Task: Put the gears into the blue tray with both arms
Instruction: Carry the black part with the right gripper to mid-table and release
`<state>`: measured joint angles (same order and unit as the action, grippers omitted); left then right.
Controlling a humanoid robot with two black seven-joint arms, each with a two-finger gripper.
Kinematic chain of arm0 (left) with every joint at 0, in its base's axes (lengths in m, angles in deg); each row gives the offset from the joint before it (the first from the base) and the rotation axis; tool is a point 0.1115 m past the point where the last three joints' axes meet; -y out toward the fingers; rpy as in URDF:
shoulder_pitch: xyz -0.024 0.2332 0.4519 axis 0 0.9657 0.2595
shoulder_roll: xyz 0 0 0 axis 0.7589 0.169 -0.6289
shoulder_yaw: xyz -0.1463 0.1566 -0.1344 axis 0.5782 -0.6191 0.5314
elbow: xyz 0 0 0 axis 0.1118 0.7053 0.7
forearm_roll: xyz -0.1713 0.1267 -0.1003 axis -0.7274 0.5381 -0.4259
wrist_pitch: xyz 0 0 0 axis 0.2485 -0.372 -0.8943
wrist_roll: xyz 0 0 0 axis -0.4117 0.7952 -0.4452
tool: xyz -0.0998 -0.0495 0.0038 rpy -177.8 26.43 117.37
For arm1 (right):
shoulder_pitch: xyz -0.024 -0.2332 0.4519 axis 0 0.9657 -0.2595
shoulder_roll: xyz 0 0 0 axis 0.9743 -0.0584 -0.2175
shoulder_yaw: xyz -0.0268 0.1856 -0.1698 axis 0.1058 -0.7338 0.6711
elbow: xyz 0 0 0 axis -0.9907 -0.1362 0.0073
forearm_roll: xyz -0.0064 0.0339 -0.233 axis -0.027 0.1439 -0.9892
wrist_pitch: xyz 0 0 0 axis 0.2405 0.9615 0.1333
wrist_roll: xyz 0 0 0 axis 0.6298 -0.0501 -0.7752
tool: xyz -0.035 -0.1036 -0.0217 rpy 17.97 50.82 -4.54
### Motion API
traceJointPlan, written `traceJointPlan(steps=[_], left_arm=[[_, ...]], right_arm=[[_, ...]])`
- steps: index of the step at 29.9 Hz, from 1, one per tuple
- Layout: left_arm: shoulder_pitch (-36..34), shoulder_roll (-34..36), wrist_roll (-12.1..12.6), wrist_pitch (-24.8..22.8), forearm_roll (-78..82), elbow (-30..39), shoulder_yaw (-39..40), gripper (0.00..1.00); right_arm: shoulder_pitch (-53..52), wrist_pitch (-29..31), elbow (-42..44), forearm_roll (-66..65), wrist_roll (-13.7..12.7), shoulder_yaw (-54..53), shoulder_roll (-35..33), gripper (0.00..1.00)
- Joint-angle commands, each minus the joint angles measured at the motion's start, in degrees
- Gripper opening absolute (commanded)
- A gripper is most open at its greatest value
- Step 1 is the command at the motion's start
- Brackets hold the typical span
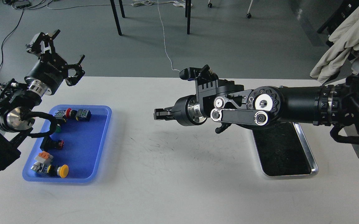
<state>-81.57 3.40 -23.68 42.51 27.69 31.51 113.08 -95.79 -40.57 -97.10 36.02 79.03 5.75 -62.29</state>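
- The blue tray point(101, 137) lies on the left part of the white tabletop point(173, 174), below and slightly right of the left jaws, well to the left of the right jaws.
- No gears can be made out; if any lie in the tray they are too small to tell.
- Inside the tray sit several push-button switches: a yellow-capped one point(61, 170) at the near end, a red-capped one point(68, 112) at the far end, others between them.
- The left gripper point(57, 53) is raised beyond the tray's far left corner, over the tabletop's far edge; its jaws stand spread apart and hold nothing.
- The right gripper point(158, 114) points left above the bare middle of the tabletop; it is seen from the side and dark, so whether its jaws are parted cannot be told.
- A shiny steel tray point(307, 149) with a dark inside lies to the right of the right jaws, partly under the right arm point(297, 101).
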Motion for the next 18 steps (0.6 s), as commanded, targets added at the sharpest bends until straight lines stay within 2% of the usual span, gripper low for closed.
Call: traceJointPlan(steps=[1, 5, 12, 18], left_arm=[[0.07, 0.07, 0.01, -0.02, 0.01, 0.0, 0.09, 0.99], [-0.02, -0.11, 0.01, -0.02, 0.01, 0.0, 0.17, 0.99], [-0.02, -0.11, 0.01, -0.02, 0.01, 0.0, 0.09, 0.99], [-0.02, -0.02, 0.01, -0.11, 0.01, 0.09, 0.17, 0.99]], right_arm=[[3.83, -0.53, 4.47, 0.03, 0.35, -0.1, 0.31, 0.01], [7.18, -1.32, 6.16, 0.03, 0.61, -1.15, 0.31, 0.01], [12.19, -1.5, 5.8, 0.47, 3.6, -4.75, 0.31, 0.01], [14.91, -1.58, 2.29, 0.56, 4.83, -5.9, 0.31, 0.02]])
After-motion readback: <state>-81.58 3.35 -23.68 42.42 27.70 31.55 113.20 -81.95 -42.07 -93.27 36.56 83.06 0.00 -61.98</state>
